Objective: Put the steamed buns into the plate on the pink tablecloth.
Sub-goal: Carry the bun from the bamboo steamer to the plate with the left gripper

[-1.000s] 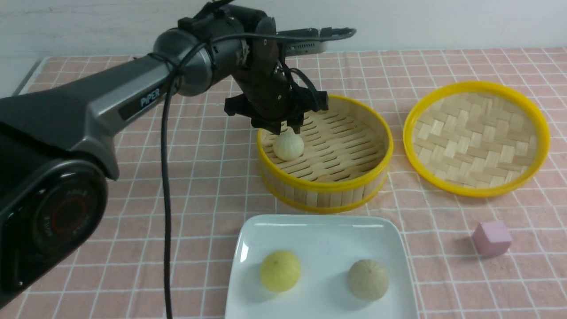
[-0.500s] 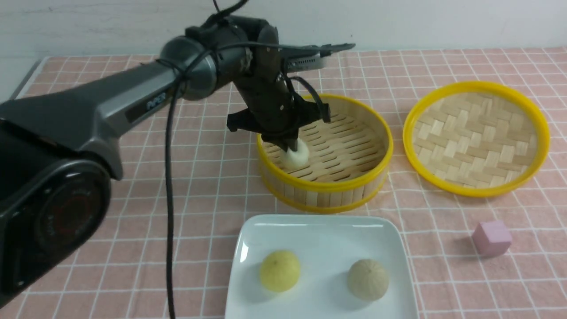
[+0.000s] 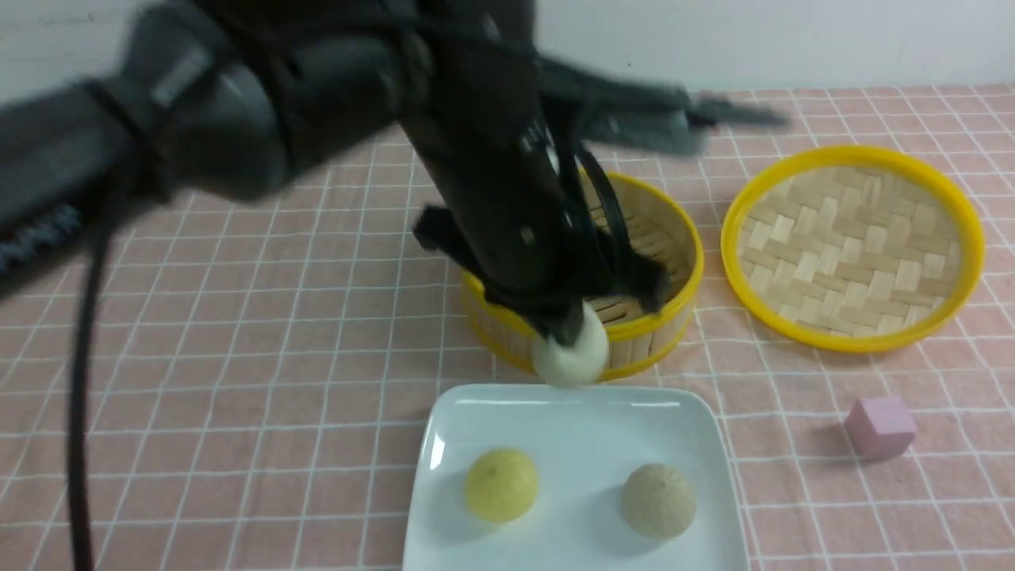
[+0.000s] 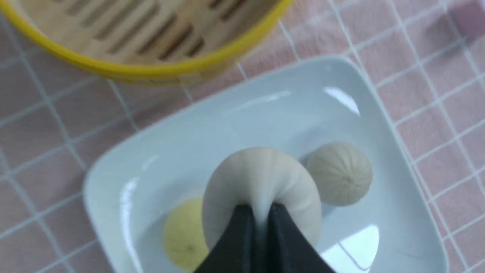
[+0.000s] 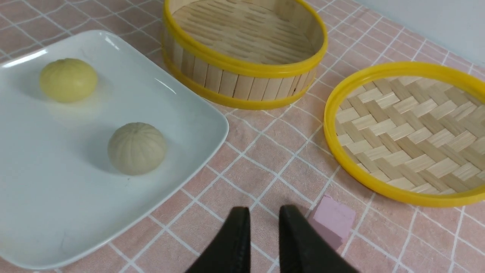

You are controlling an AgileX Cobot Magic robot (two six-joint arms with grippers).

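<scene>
Fingers (image 3: 555, 321) of the left gripper (image 3: 575, 337), front view, are clenching a pale steamed bun (image 3: 567, 361) just clear of the steamer basket (image 3: 658, 329) rim, above the plate's (image 3: 555, 412) edge. Left wrist view: yellow bun (image 4: 182, 235) and beige bun (image 4: 339, 173) are lying on the plate beneath the fingers. Right wrist view: right gripper (image 5: 264, 223) fingers are standing slightly apart, grasping nothing, above the pink tablecloth (image 5: 261, 178) beside the plate.
</scene>
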